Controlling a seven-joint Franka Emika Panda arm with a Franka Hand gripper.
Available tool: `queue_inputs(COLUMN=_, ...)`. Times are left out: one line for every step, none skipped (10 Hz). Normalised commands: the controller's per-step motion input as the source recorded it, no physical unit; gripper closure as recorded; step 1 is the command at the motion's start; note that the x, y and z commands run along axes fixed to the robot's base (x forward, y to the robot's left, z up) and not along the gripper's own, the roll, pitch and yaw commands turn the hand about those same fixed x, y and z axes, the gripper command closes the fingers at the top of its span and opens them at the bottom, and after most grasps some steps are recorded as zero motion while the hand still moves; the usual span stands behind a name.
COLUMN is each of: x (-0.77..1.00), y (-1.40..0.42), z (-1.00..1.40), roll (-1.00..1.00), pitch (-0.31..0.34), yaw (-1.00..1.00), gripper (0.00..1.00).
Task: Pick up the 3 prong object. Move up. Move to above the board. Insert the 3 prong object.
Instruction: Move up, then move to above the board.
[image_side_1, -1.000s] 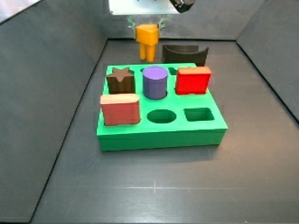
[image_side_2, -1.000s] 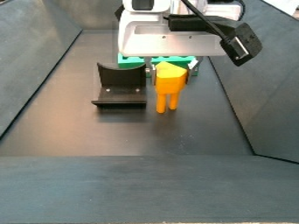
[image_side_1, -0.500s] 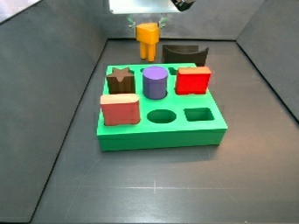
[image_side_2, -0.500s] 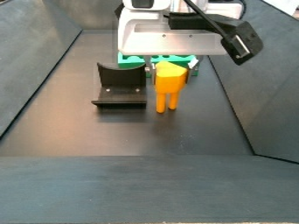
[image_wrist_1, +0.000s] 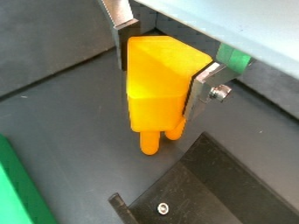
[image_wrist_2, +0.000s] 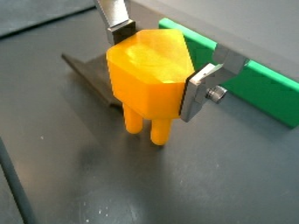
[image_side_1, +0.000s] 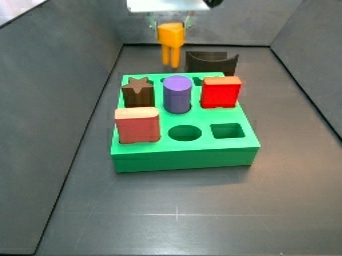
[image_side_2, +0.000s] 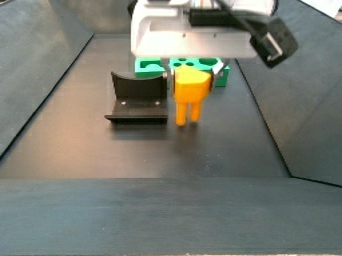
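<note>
My gripper is shut on the 3 prong object, an orange-yellow block with a faceted top and prongs pointing down. Both wrist views show a silver finger on each side of its top. In a side view the gripper holds the object beyond the far edge of the green board. In a side view the object hangs by the fixture, prongs close to the dark floor; the gripper is above it and the board is mostly hidden behind.
The dark fixture stands right beside the held object, also in a side view. On the board stand a dark star block, a purple cylinder, a red block and a salmon block. Round and square holes are open.
The gripper has risen slightly with the 3 prong object in it. The board and the pieces on it have not moved.
</note>
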Motion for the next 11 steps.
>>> queue_inputs(x=-0.02, y=-0.06, z=0.68, roll=0.0, pitch=0.048, yaw=-0.03, gripper=1.0)
queue_inputs(x=-0.01, y=-0.03, z=0.49, roll=0.03, pitch=0.059, yaw=-0.02, gripper=1.0)
queue_inputs(x=-0.01, y=-0.01, z=0.33, roll=0.05, pitch=0.062, yaw=-0.01, gripper=1.0)
queue_inputs(x=0.22, y=0.28, z=1.0, roll=-0.04, pitch=0.11, yaw=-0.21, gripper=1.0)
queue_inputs(x=0.23, y=0.29, z=1.0, roll=-0.04, pitch=0.127, yaw=-0.2, gripper=1.0)
queue_inputs(x=0.22, y=0.26, z=1.0, roll=-0.05, pitch=0.15, yaw=-0.14, gripper=1.0)
queue_inputs(x=0.21, y=0.25, z=1.0, roll=-0.04, pitch=0.142, yaw=-0.11, gripper=1.0)
queue_inputs(x=0.19, y=0.23, z=1.0, roll=-0.02, pitch=0.116, yaw=-0.08, gripper=1.0)
queue_inputs(x=0.17, y=0.22, z=1.0, roll=0.0, pitch=0.102, yaw=-0.06, gripper=1.0)
queue_inputs(x=0.15, y=0.19, z=1.0, roll=0.01, pitch=0.098, yaw=-0.05, gripper=1.0)
queue_inputs(x=0.14, y=0.18, z=1.0, roll=0.01, pitch=0.101, yaw=-0.04, gripper=1.0)
